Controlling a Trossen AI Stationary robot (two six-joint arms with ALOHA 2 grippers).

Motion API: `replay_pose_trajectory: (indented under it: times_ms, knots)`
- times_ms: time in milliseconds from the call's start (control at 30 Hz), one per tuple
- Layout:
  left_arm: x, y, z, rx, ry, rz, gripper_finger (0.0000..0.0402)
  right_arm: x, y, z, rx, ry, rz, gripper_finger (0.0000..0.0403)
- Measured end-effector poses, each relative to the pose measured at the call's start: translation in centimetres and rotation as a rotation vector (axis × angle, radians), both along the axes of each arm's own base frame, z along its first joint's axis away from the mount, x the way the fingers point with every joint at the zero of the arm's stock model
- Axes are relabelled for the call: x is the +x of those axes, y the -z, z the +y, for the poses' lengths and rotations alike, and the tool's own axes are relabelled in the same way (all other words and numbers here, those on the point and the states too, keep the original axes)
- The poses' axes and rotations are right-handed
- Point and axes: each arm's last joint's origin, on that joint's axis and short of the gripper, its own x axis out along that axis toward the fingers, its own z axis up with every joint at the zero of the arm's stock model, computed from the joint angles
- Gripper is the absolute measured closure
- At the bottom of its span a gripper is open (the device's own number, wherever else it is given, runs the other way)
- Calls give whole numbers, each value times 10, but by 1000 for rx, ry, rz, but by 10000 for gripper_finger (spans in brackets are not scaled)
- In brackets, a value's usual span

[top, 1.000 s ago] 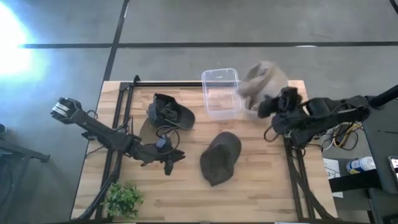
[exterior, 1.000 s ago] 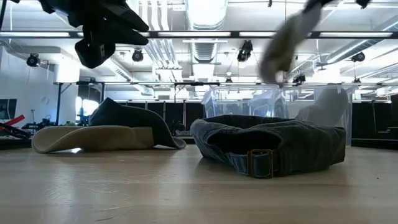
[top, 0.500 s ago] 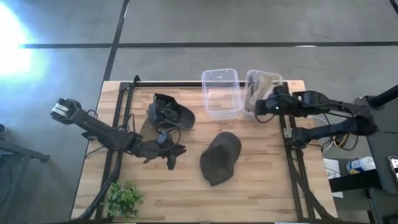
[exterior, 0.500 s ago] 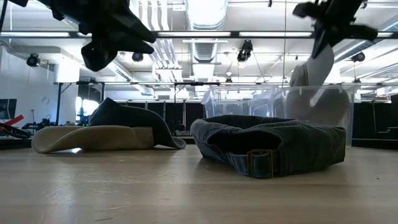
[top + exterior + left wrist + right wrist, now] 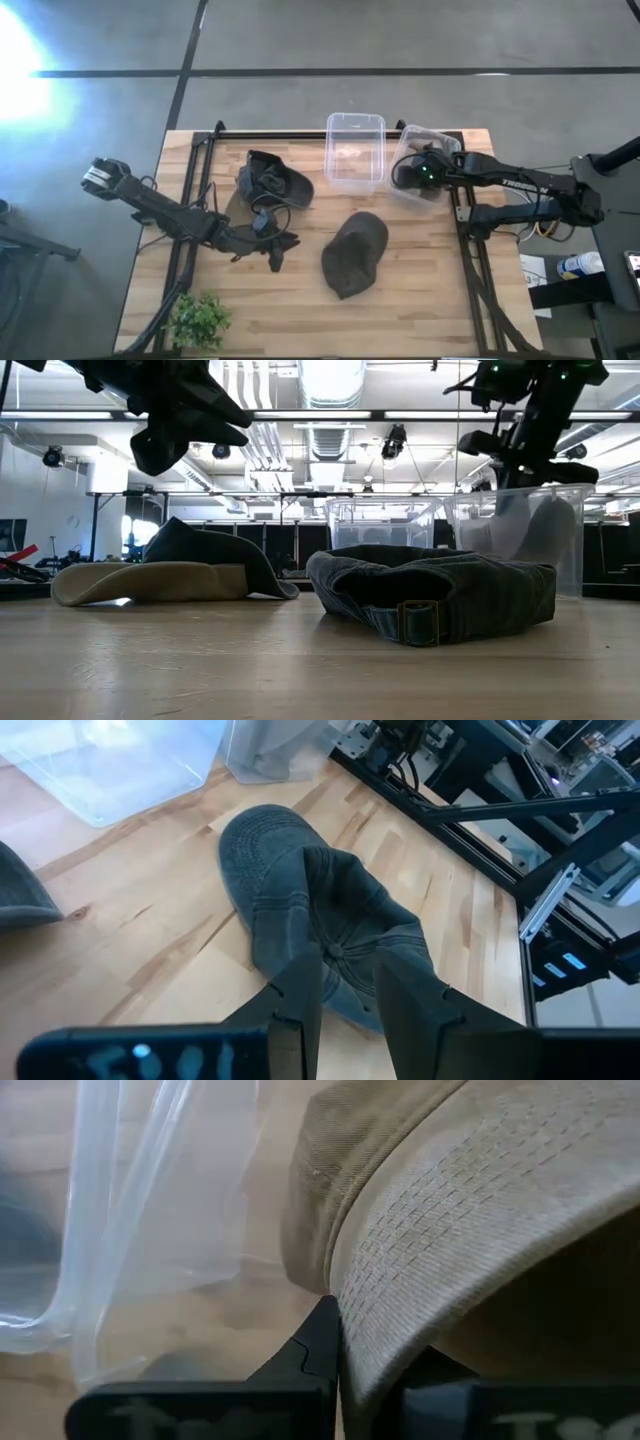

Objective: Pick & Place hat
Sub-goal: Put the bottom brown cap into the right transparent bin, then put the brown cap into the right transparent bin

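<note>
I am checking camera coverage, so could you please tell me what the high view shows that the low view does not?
Only the high view shows the small plant. Only the low view shows the denim cap's buckle strap and the room behind. Both show the denim cap, the dark-and-tan hat and both clear bins.

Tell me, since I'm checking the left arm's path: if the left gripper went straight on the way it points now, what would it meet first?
Most likely the dark grey cap lying on the table: the left gripper points straight at it, with nothing between. How far above the cap it hangs is unclear.
</note>
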Motion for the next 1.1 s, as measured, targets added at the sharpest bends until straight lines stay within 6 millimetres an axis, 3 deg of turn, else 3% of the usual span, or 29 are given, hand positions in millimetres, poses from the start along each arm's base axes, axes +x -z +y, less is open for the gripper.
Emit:
replay_pose_trajectory:
  times_ms: [267,433,700,900,1100]
  knots:
    - [0,0,0,3,0,1,314,-7,-11,3,29,-1,79,309]
    - [0,0,0,1,-1,0,314,-16,-28,8,56,7,148,257]
    - [1,-1,1,-21,-10,-10,314,-14,-66,17,18,-58,165,250]
    - [4,-1,8,-16,-2,-3,314,9,-88,38,3,-228,100,259]
    - [6,9,17,-10,68,97,314,64,-89,84,38,-512,-92,260]
